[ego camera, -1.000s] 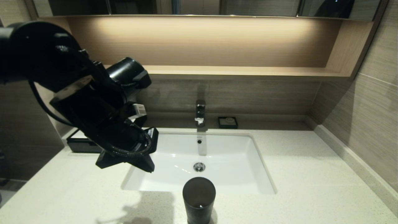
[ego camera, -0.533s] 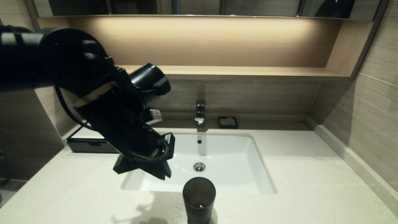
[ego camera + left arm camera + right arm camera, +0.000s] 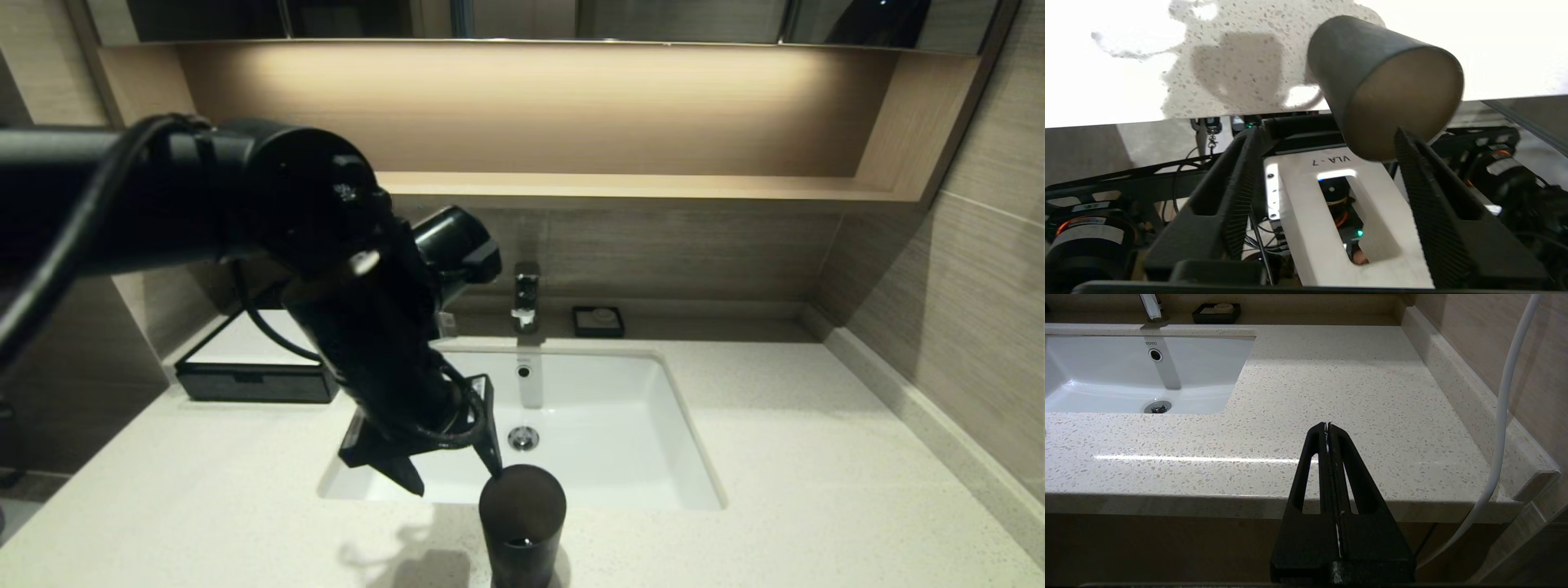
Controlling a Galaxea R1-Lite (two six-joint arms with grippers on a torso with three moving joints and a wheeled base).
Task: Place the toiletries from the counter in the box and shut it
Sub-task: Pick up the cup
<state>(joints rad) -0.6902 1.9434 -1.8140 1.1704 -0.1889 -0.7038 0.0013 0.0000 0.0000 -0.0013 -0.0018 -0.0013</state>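
No toiletries but a bar of soap show in any view. The black box [image 3: 253,369] with its white top panel stands at the back left of the speckled counter [image 3: 816,457], left of the white basin [image 3: 604,425]; its front tray looks pushed in. My left gripper [image 3: 457,480] hangs open and empty over the basin's front left edge. One of its fingertips [image 3: 498,469] is right at the rim of the dark cup [image 3: 522,518]. In the left wrist view the gripper [image 3: 1326,131] is open, with the cup [image 3: 1384,81] just beyond one finger. My right gripper [image 3: 1327,425] is shut and empty, low before the counter's front right edge.
A chrome faucet [image 3: 526,294] stands behind the basin, with a small black square dish [image 3: 598,321] to its right. A wooden shelf [image 3: 653,189] runs along the wall above. A raised stone ledge [image 3: 931,433] borders the counter's right side. A white hose [image 3: 1502,416] hangs at the right.
My left arm has swung right and forward, from in front of the box to over the basin's front edge by the cup. The box now shows in full. The right arm has not moved.
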